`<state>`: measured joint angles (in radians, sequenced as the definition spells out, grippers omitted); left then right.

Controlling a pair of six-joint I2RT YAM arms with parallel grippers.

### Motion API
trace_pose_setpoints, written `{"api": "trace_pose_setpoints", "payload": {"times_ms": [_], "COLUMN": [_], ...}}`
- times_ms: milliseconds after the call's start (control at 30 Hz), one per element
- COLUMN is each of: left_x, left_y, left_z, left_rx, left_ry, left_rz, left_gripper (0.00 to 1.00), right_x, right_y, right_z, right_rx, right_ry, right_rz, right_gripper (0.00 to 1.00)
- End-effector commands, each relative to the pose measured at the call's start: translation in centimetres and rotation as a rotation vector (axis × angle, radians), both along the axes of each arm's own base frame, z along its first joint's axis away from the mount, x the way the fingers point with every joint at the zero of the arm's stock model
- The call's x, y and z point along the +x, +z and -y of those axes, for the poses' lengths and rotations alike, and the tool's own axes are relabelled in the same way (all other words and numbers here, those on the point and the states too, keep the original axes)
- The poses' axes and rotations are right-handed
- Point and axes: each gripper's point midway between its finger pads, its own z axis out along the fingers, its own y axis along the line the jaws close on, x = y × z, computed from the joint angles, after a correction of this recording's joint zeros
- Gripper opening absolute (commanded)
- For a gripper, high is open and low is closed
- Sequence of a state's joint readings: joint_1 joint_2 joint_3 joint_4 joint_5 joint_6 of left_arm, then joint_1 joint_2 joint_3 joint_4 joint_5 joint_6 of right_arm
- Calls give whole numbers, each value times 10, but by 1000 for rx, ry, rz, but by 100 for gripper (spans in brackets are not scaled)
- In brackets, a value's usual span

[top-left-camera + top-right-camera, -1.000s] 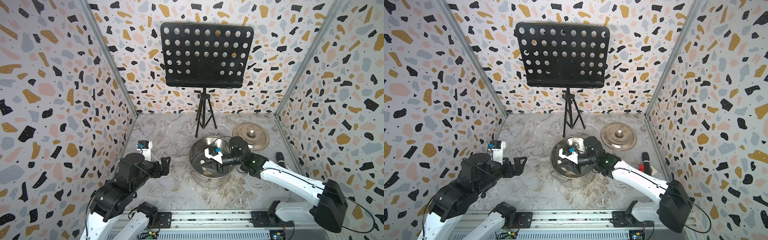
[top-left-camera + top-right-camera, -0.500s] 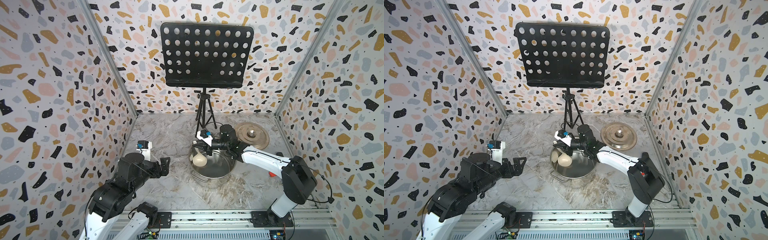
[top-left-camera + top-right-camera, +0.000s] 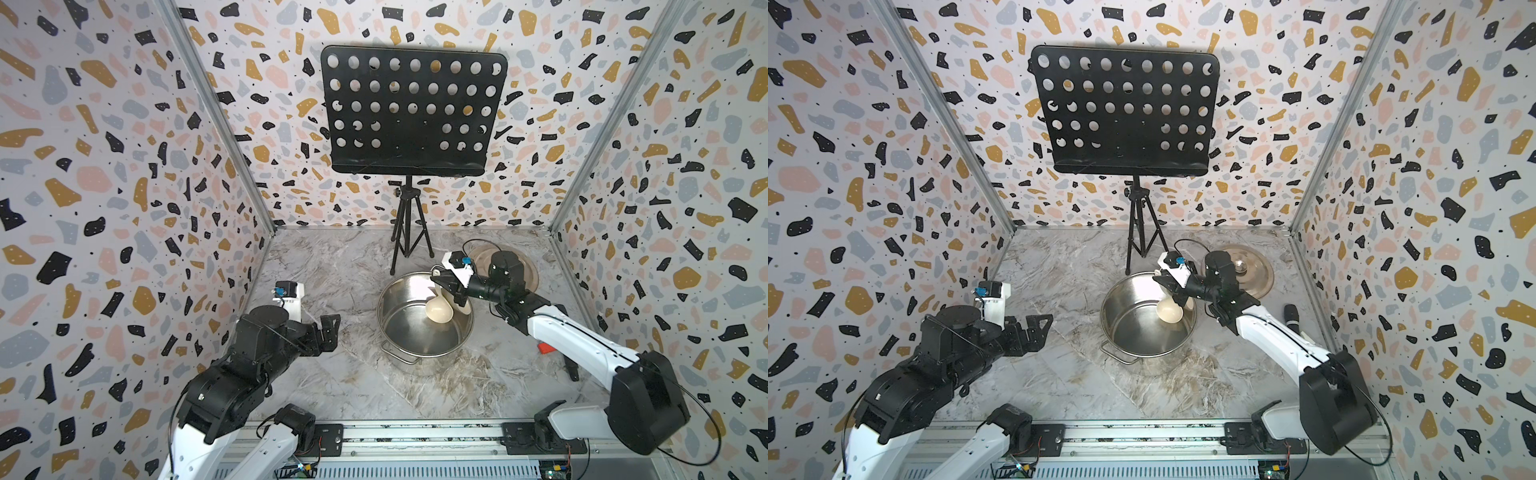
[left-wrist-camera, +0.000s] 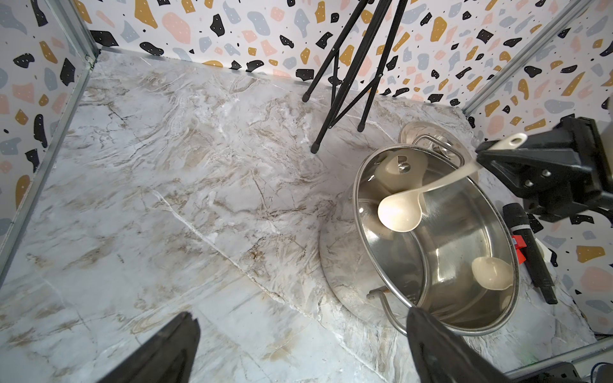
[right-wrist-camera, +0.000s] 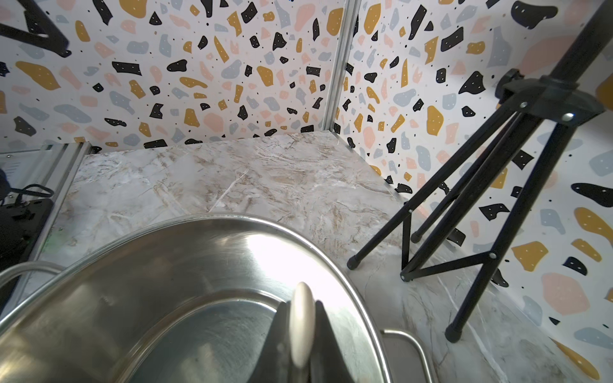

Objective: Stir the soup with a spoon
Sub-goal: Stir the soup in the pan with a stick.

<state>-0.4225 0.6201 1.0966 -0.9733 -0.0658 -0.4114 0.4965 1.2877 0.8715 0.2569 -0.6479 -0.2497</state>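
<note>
I am holding the right gripper (image 3: 449, 289) over the far rim of the stockpot (image 3: 409, 332), with its jaws clamped on the slim handle of the ladle (image 3: 439, 309). The ladle's round bowl is hanging inside the pot, on the side nearer the right arm. The left gripper (image 3: 331, 330) is hovering over the marble table (image 3: 332, 386), jaws spread, well apart from the pot. The lid (image 3: 530, 276) is lying partly hidden behind my right arm, and the music stand (image 3: 413, 108) is standing at the back.

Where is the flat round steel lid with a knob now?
In both top views the flat round steel lid lies on the marble table, behind and to the right of the shiny steel stockpot, partly hidden by the right arm.
</note>
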Motion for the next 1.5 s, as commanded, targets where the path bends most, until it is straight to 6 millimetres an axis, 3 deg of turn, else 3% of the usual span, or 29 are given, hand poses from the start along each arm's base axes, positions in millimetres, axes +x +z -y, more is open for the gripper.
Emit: {"api": "trace_pose_setpoints", "payload": {"times_ms": [0, 167, 400, 533, 667, 767, 1000, 1133, 1300, 1467], "left_x": [7, 11, 17, 17, 12, 8, -1, -3, -8, -11], "left_y": [6, 2, 0, -2, -1, 0, 3, 7, 8, 5], "left_z": [5, 8, 15, 15, 11, 6, -5, -8, -13, -15], "left_rx": [-10, -14, -30, -27, -24, -16, 5, 11, 18, 17], "left_ry": [-12, -22, -37, -36, -28, -16, 14, 23, 34, 39], "left_rz": [29, 27, 25, 24, 30, 32, 46, 49, 50, 50], "left_gripper": [99, 99, 100, 100, 99, 100, 100, 100, 99, 99], "right_x": [-27, -72, -127, -142, -143, -132, -82, -41, 5, 25], "right_y": [8, 10, 18, 25, 31, 32, 26, 30, 33, 23], "right_z": [9, 9, -26, -60, -92, -112, -149, -155, -125, -72], "right_rx": [17, 30, 44, 50, 77, 99, 94, 118, 130, 99], "right_ry": [25, 96, 264, 363, 426, 430, 363, 297, 182, 71], "right_rz": [-35, -89, -125, -113, -94, -76, 15, 6, -4, -19], "right_gripper": [0, 0, 0, 0, 0, 0, 0, 0, 0, 0]}}
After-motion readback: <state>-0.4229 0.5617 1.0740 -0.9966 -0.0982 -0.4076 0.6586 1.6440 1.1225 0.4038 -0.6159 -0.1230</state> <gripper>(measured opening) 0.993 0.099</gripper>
